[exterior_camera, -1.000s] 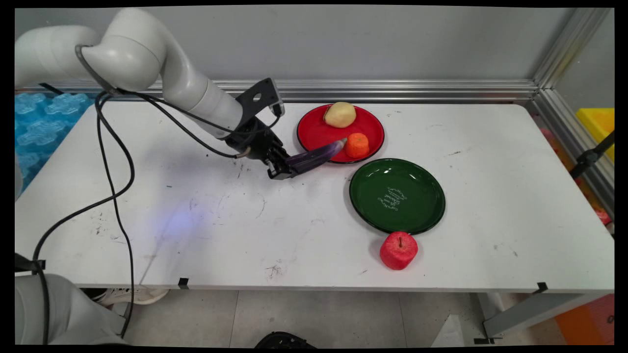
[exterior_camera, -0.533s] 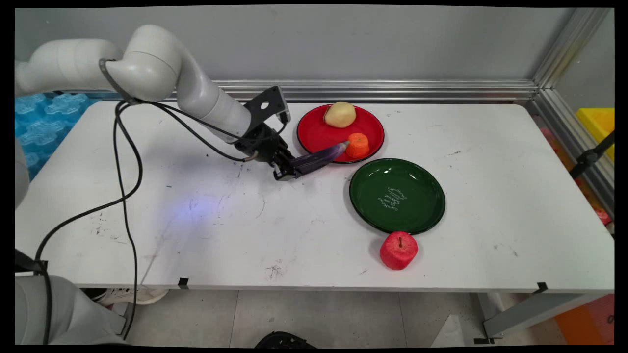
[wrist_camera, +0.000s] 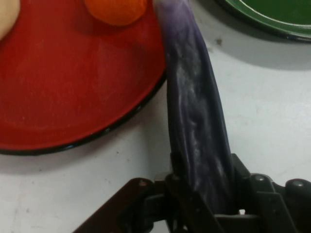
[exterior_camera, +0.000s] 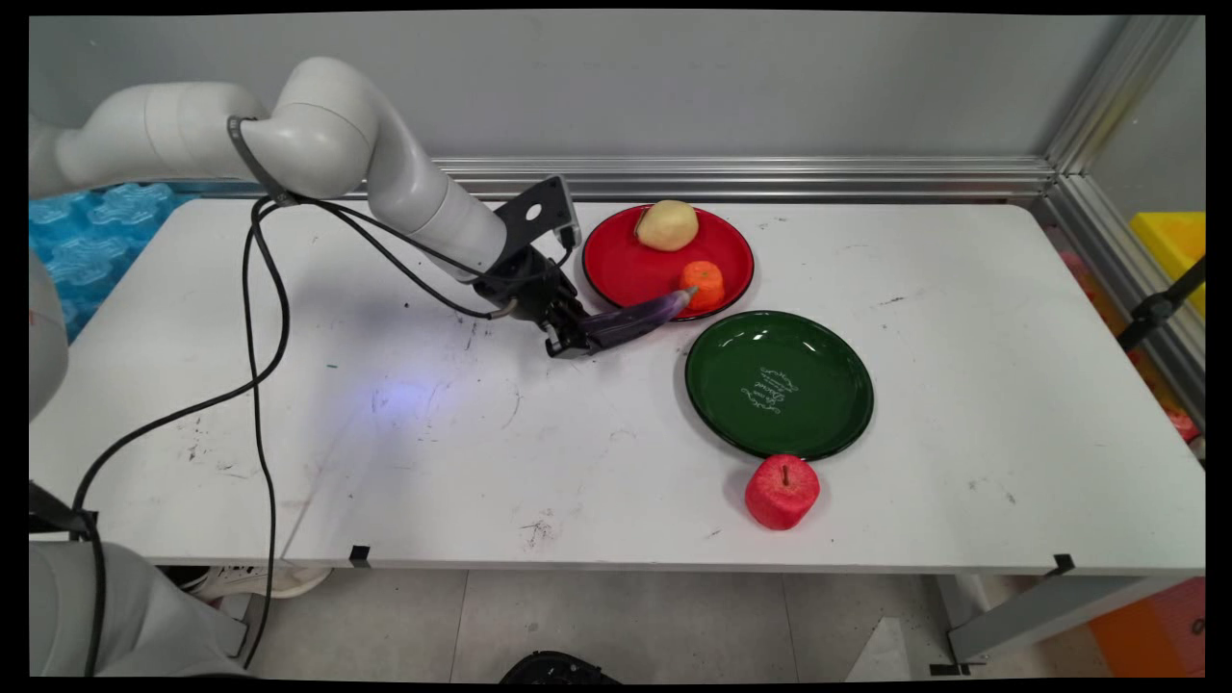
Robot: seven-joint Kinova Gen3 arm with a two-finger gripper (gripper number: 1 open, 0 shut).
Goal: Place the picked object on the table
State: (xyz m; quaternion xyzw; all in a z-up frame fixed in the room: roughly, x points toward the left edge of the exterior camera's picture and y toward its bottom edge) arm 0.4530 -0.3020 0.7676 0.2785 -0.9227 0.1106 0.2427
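Claw: black two-finger claw (exterior_camera: 577, 339), centre frame, clamped on a long purple eggplant (exterior_camera: 637, 316).
Axis: eggplant points up-right, tip over the round red plate's (exterior_camera: 626, 265) rim, beside the orange (exterior_camera: 703, 284).

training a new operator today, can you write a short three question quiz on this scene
1. True or false: the gripper is shut on the purple eggplant.
2. Which plate holds the potato and the orange: A) the red plate, B) the green plate?
3. Fill in: the red apple stands on the ____, near the green plate.

Key: 1 true; 2 A; 3 table.
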